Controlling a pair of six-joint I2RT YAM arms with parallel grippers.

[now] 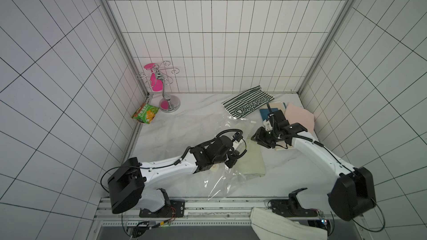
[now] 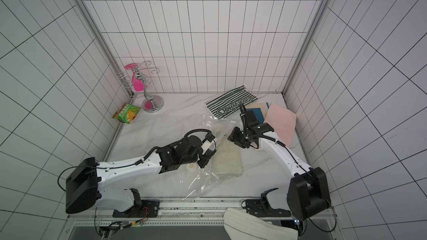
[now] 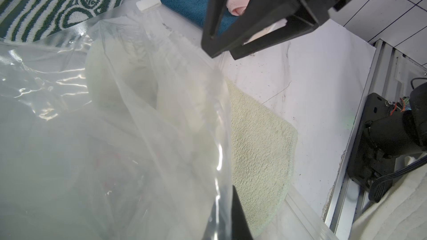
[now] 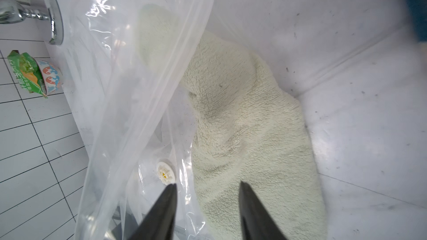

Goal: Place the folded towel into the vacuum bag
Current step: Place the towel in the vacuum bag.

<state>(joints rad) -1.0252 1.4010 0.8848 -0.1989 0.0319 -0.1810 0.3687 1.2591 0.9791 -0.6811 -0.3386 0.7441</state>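
The vacuum bag (image 1: 221, 181) (image 2: 198, 181) is clear crinkly plastic spread across the middle of the table, its round white valve (image 4: 166, 173) showing through. My left gripper (image 1: 241, 150) (image 3: 227, 218) is shut on the bag's edge and holds that edge up off the table. The folded towel (image 1: 251, 158) (image 2: 227, 160) (image 4: 242, 123) is pale cream terry. Its far end lies under the raised plastic and the rest lies outside on the table. My right gripper (image 1: 255, 138) (image 4: 208, 183) hovers open over the towel's near part with nothing between its fingers.
At the back right lie a green-striped towel (image 1: 248, 105), a blue towel (image 1: 265, 113) and a pink towel (image 1: 300, 118). A green snack packet (image 1: 145, 113) and a chrome stand (image 1: 169, 105) sit at the back left. A white cloth (image 1: 284, 225) hangs at the front edge.
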